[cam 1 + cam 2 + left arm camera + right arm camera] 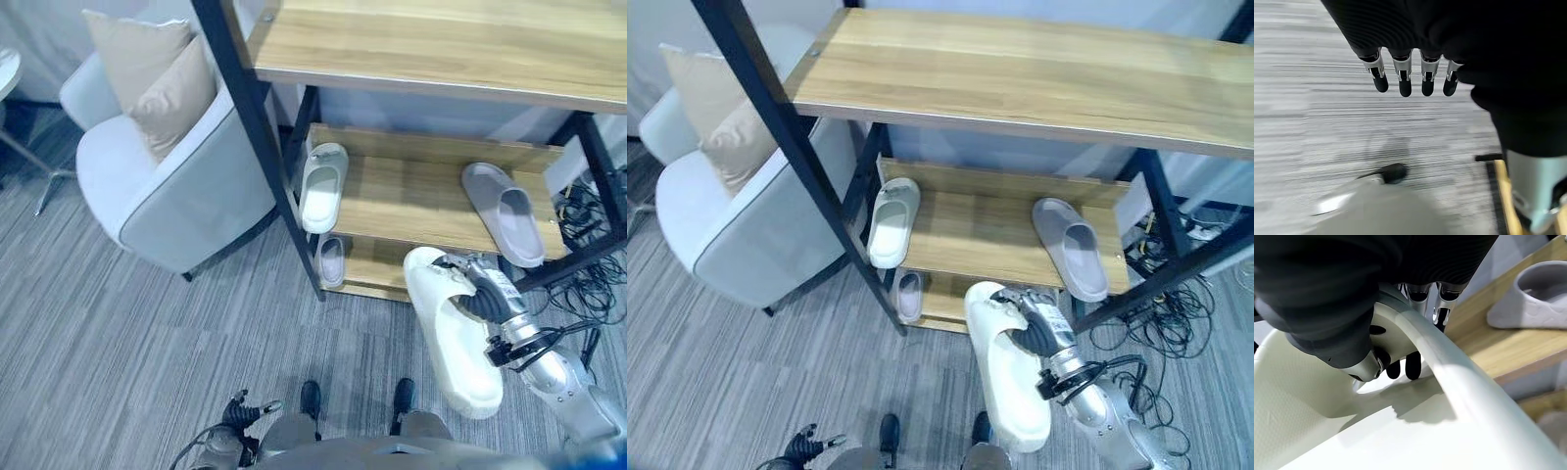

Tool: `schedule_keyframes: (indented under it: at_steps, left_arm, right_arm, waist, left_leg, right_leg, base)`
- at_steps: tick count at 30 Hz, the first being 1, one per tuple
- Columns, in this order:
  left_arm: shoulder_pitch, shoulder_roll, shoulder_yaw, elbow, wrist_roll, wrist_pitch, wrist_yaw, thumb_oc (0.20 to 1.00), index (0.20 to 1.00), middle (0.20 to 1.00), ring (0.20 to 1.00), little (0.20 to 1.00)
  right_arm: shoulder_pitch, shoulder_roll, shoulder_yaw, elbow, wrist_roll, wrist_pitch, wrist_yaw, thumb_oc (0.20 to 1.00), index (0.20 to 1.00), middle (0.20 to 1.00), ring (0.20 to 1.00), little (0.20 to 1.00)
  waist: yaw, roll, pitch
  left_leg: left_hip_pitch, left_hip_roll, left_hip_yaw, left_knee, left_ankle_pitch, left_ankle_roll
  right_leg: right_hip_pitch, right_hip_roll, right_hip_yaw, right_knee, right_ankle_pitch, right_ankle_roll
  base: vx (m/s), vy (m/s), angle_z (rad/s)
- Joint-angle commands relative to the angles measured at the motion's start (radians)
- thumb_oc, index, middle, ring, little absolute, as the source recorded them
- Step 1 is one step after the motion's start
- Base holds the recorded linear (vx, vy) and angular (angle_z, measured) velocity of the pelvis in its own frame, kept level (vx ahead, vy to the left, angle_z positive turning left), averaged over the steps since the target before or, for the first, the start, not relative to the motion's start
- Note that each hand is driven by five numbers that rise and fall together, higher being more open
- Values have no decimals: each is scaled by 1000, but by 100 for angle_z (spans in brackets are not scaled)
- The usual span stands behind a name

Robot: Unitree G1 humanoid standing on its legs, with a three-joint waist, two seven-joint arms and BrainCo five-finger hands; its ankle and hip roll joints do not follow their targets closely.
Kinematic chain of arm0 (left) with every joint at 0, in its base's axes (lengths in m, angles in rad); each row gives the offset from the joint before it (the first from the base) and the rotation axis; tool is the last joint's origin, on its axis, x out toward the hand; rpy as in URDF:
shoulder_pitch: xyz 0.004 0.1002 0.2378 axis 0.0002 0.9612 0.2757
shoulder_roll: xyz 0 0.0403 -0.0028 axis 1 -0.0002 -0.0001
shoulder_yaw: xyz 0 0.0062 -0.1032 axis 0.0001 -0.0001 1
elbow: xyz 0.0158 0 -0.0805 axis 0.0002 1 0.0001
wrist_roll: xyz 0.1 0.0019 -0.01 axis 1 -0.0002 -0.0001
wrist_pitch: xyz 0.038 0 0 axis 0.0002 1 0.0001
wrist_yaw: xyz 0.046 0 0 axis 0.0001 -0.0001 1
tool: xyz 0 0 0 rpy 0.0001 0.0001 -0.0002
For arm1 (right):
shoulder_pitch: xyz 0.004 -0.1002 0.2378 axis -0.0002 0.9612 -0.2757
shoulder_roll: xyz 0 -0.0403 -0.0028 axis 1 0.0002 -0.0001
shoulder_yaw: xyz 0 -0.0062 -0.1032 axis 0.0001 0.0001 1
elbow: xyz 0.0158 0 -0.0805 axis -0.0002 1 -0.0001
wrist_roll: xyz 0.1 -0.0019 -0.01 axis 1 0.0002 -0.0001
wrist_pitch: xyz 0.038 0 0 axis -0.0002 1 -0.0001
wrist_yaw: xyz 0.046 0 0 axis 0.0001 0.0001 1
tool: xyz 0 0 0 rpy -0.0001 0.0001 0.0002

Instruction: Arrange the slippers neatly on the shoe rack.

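My right hand is shut on a large white slipper, fingers curled round its strap, holding it in the air just in front of the shoe rack. On the middle shelf a white slipper lies at the left end and a grey slipper at the right. A small grey slipper rests on the bottom shelf. My left hand hangs low near the floor, its fingers straight and holding nothing.
A pale armchair with two beige cushions stands left of the rack. The rack's black post runs between them. Tangled cables lie on the floor at the right. Grey carpet spreads in front.
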Motion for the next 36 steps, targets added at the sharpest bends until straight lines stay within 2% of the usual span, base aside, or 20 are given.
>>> schedule_keyframes:
  at_steps: [1, 6, 8, 9, 10, 13, 14, 15, 17, 22, 25, 28, 32, 34, 36]
  left_arm:
    - [-21, -37, -14, 58, 9, -7, 5, 1000, 1000, 1000, 1000, 1000]
    - [-43, -27, -18, 39, -33, -16, 9, 1000, 1000, 1000, 1000, 1000]
    - [-89, -12, 24, -26, -229, -58, 66, 1000, 1000, 1000, 1000, 1000]
    - [-95, -4, 38, -59, -302, -81, 79, 1000, 1000, 1000, 1000, 1000]
    - [-102, -6, 42, -66, -336, -89, 86, 1000, 1000, 1000, 1000, 1000]
    - [-139, -2, 77, -122, -479, -137, 122, 1000, 1000, 1000, 1000, 1000]
    - [-148, -2, 82, -162, -504, -158, 148, 1000, 1000, 1000, 1000, 1000]
    - [-160, -14, 99, -193, -560, -186, 182, 1000, 1000, 1000, 1000, 1000]
    - [-183, -27, 91, -257, -599, -224, 227, 1000, 1000, 1000, 1000, 1000]
    - [-183, -11, 29, -329, -559, -260, 280, 1000, 1000, 1000, 1000, 1000]
    - [-190, -10, 22, -312, -550, -262, 307, 1000, 1000, 1000, 1000, 1000]
    - [-184, -22, 22, -289, -547, -266, 308, 1000, 1000, 1000, 1000, 1000]
    - [-173, -39, 6, -252, -490, -249, 291, 1000, 1000, 1000, 1000, 1000]
    - [-169, -45, 9, -247, -496, -243, 278, 1000, 1000, 1000, 1000, 1000]
    - [-188, -52, 47, -202, -528, -228, 245, 1000, 1000, 1000, 1000, 1000]
  right_arm:
    - [-39, -23, -16, -52, 40, -21, -11, 200, 200, 200, 200, 200]
    - [-47, -26, 30, 15, 68, -25, 8, 200, 200, 200, 200, 200]
    - [-170, -22, 86, 100, 58, 0, -43, 200, 200, 200, 200, 200]
    - [-201, -25, 100, 94, 61, 7, -61, 200, 200, 200, 200, 200]
    - [-225, -17, 112, 104, 69, 11, -70, 200, 200, 200, 200, 200]
    - [-325, 0, 156, 89, 72, 10, -118, 200, 200, 200, 200, 200]
    - [-361, 6, 162, 87, 55, 10, -150, 200, 200, 200, 200, 200]
    - [-423, 6, 159, 67, 15, 11, -212, 200, 200, 200, 200, 200]
    - [-540, 5, 148, 44, -19, 23, -293, 200, 200, 200, 200, 200]
    - [-690, -48, 136, 24, -130, 50, -409, 200, 200, 200, 200, 200]
    - [-749, -29, 135, -18, -126, 47, -437, 200, 200, 200, 200, 200]
    - [-730, -12, 129, -48, -126, 39, -432, 200, 200, 200, 200, 200]
    - [-639, -8, 129, -37, -155, 23, -396, 200, 200, 200, 200, 200]
    - [-604, 4, 127, -8, -142, 18, -392, 200, 200, 200, 200, 200]
    - [-577, 49, 121, 45, -94, 14, -386, 200, 200, 200, 200, 200]
  waist:
    - [17, -2, -28]
    - [11, -14, -3]
    - [24, -25, 103]
    - [33, -23, 122]
    - [37, -23, 129]
    - [51, -22, 163]
    - [51, -17, 156]
    - [56, -9, 149]
    - [66, 8, 124]
    - [91, 35, 91]
    - [98, 40, 91]
    - [93, 38, 95]
    - [79, 31, 72]
    - [75, 25, 67]
    - [77, 16, 60]
  left_leg:
    - [-68, 0, -45, 109, -94, 3]
    - [-105, -6, -47, 155, -106, 4]
    - [-320, -9, -71, 403, -162, 2]
    - [-381, -2, -88, 515, -230, 3]
    - [-417, 1, -92, 563, -244, 4]
    - [-635, 9, -115, 845, -339, 29]
    - [-746, 4, -116, 963, -386, 36]
    - [-894, -8, -118, 1120, -440, 40]
    - [-1127, -15, -127, 1358, -506, 56]
    - [-1367, -41, -143, 1653, -584, 74]
    - [-1441, -44, -142, 1763, -602, 71]
    - [-1465, -43, -136, 1796, -612, 69]
    - [-1424, -30, -138, 1735, -600, 66]
    - [-1382, -19, -137, 1675, -588, 63]
    - [-1321, -13, -139, 1565, -560, 64]
  right_leg:
    - [15, 0, -11, 153, -142, -14]
    - [-15, -8, -1, 183, -153, -20]
    - [-198, -26, 22, 407, -216, -49]
    - [-257, -23, 46, 520, -290, -63]
    - [-294, -24, 48, 571, -315, -74]
    - [-512, -31, 73, 854, -442, -124]
    - [-619, -43, 92, 962, -500, -150]
    - [-772, -55, 113, 1127, -569, -180]
    - [-1024, -80, 154, 1387, -631, -196]
    - [-1268, -108, 188, 1688, -702, -210]
    - [-1344, -112, 221, 1800, -706, -206]
    - [-1367, -113, 247, 1832, -709, -206]
    - [-1319, -127, 232, 1765, -690, -198]
    - [-1274, -131, 217, 1705, -678, -193]
    - [-1211, -124, 201, 1594, -668, -190]
  base:
    - [0, 0, 0]
    - [-45, -2, 1]
    - [-285, -61, -3]
    - [-128, -81, 7]
    - [-48, -87, 17]
    - [-107, -62, 11]
    - [-133, -99, -6]
    - [-115, -73, 32]
    - [-60, -16, 21]
    - [46, 15, -2]
    - [71, 22, 9]
    - [40, 12, -2]
    - [1, 0, -1]
    - [-35, -3, -5]
    - [-81, -41, -3]
